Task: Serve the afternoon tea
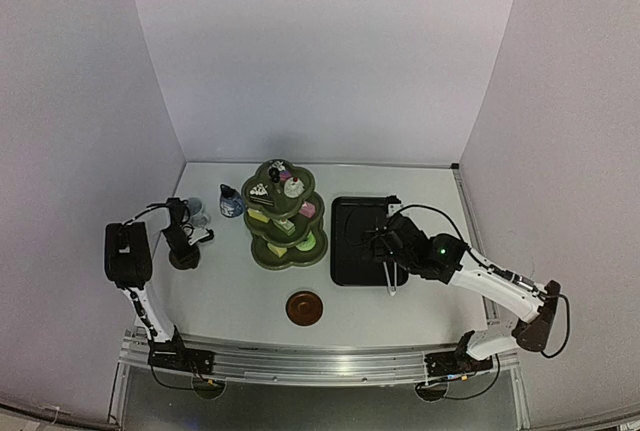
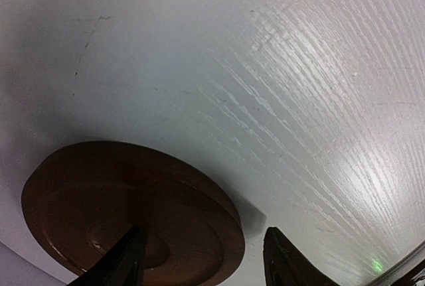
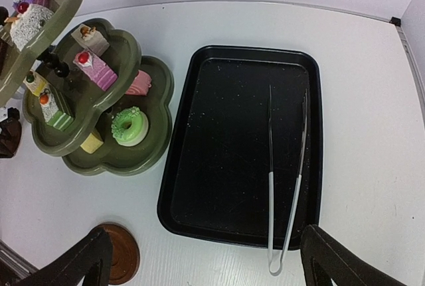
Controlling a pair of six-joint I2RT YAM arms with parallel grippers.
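In the left wrist view we see the left claw (image 2: pixel 203 236) at the bottom edge with its two fingers apart. One finger stands over a brown coaster (image 2: pixel 99 193) that fills the lower left. The other stands over bare white table (image 2: pixel 299 100) just past the coaster's rim, and we cannot tell whether either touches it. From above, the white mug (image 1: pixel 196 213) and blue pot (image 1: pixel 231 201) sit just above that claw at frame left. The right claw (image 3: pixel 206 249) hangs spread wide over the black tray (image 3: pixel 226 133), right of centre, with tongs (image 3: pixel 285 186) along the tray's right half. The green stand (image 3: pixel 99 100) of cakes (image 3: pixel 126 127) sits left of the tray. A second coaster (image 1: pixel 304 307) lies below the stand.
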